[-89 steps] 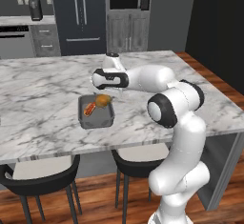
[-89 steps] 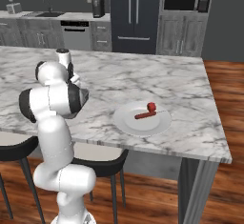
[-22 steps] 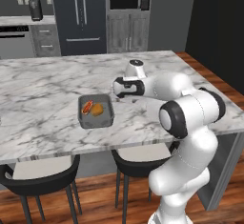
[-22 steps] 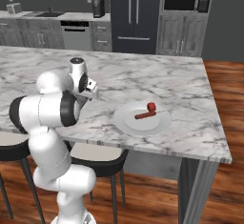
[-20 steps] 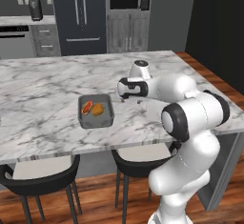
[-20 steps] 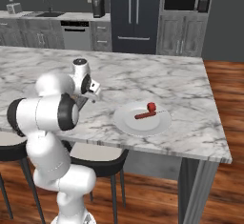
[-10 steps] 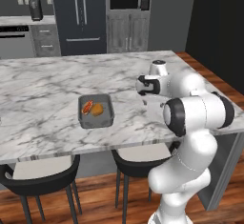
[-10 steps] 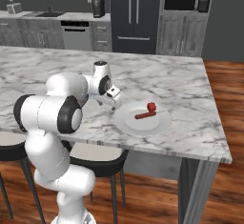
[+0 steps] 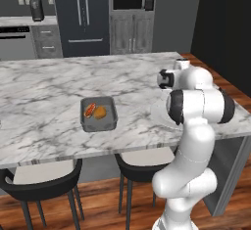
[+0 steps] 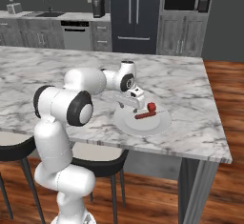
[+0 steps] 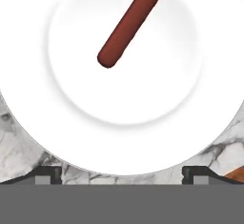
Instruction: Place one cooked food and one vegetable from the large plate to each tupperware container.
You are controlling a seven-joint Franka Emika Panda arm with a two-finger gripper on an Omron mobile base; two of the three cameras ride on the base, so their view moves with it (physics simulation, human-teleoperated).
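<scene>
Round white plate [image 10: 161,126], smooth and flat, sits near the right edge of the grey-veined marble counter [image 10: 43,73], carrying a brown sausage [image 11: 131,22] and a small red vegetable [image 10: 151,106]. Wide-open gripper [image 10: 138,105] hovers above its rim; a dark grey rectangular tub [image 9: 99,113] sits well apart.

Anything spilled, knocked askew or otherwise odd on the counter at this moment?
Nothing stands out. The dark grey tub sits flat on the marble counter with two food pieces inside. The large plate lies flat, a sausage and a red vegetable on it. The open gripper hovers over the plate.
</scene>
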